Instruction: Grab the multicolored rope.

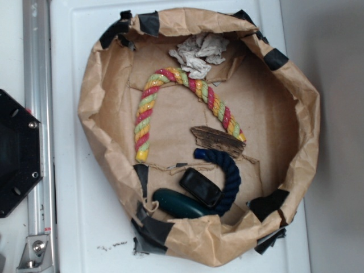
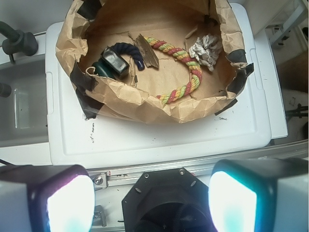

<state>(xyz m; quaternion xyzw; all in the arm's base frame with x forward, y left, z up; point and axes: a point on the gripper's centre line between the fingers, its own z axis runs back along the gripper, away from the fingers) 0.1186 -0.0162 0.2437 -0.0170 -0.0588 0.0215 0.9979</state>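
The multicolored rope [image 1: 147, 111], twisted from pink-red, yellow and green strands, lies bent in an arch on the floor of a brown paper bag basin [image 1: 91, 102]. The wrist view shows the rope [image 2: 195, 72] far ahead inside the bag [image 2: 145, 104]. My gripper [image 2: 152, 193] is open, its two fingers [image 2: 67, 200] spread wide with nothing between them. It hangs high over the black robot base [image 2: 166, 200], well short of the bag. The exterior view does not show the gripper.
Inside the bag also lie a dark navy rope [image 1: 230, 176], a black case [image 1: 200, 186], a dark green object [image 1: 179, 203], a wood piece [image 1: 219, 141] and a crumpled white cloth [image 1: 199, 51]. An aluminium rail [image 1: 37, 68] and the robot base [image 1: 17, 153] stand at the left.
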